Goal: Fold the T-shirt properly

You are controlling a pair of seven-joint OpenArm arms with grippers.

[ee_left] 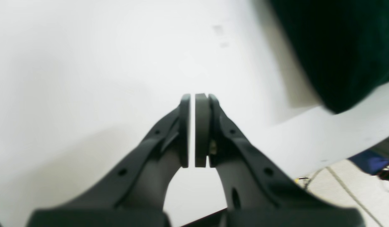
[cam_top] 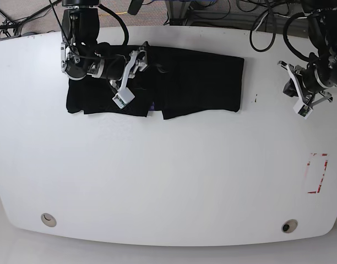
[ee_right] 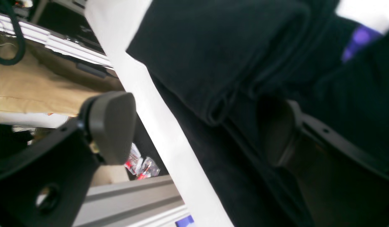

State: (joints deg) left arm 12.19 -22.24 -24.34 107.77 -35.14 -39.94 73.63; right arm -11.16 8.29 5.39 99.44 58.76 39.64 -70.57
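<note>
The black T-shirt (cam_top: 196,82) lies folded into a long band along the far side of the white table (cam_top: 168,176). My right gripper (cam_top: 131,78) hovers over the band's left part, open wide. In the right wrist view a rolled fold of the T-shirt (ee_right: 213,63) sits between the spread fingers of my right gripper (ee_right: 193,104), with a bit of purple print (ee_right: 358,39) showing. My left gripper (cam_top: 302,109) is off to the right of the shirt, over bare table. In the left wrist view my left gripper (ee_left: 192,97) is shut on nothing, and the T-shirt (ee_left: 339,47) is at the upper right.
A red rectangular outline (cam_top: 317,173) is marked near the table's right edge. Two round holes (cam_top: 47,219) (cam_top: 289,226) sit near the front edge. Cables and equipment crowd the space behind the table. The table's edge (ee_right: 156,104) runs just beside the shirt.
</note>
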